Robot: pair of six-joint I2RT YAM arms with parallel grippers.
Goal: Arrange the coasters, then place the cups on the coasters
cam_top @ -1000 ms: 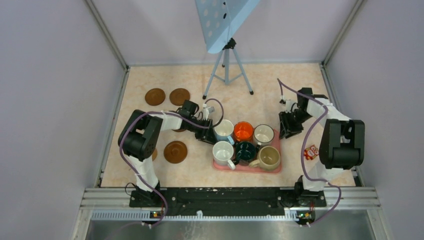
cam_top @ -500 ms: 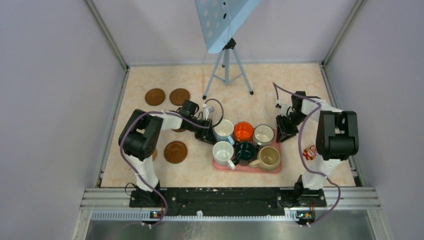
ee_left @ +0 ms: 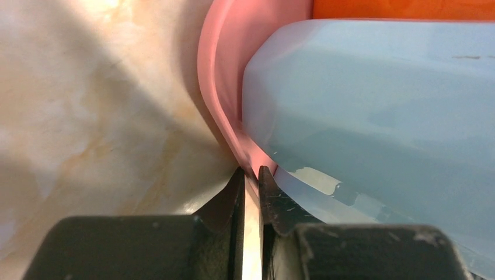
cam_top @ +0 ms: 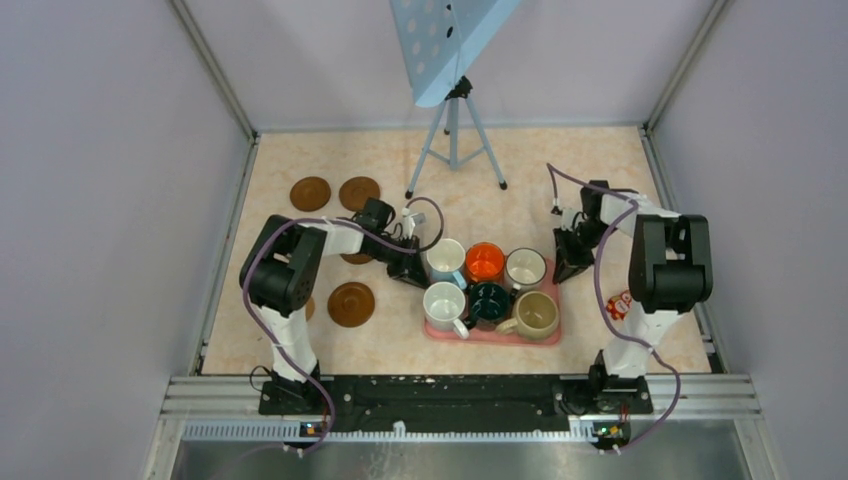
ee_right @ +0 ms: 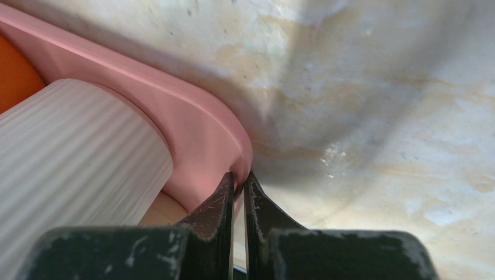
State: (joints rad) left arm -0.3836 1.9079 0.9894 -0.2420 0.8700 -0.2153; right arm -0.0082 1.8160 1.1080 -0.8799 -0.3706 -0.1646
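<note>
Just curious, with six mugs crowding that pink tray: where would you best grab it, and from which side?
Take the pink tray by its thin raised rim, one tool at each end, coming in low from outside. The mugs fill the inside, leaving only that lip free, and it is narrow enough to pinch. The left tool and right tool are shut on it that way.

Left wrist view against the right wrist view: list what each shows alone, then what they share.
Left wrist only: a pale blue mug filling the right side, and the left fingers shut on the pink tray rim beside it. Right wrist only: a ribbed white mug, and the right fingers shut on a rounded tray corner. Both: the pink tray, a sliver of the orange mug, the marbled table, and fingers pinching the tray's edge.
</note>
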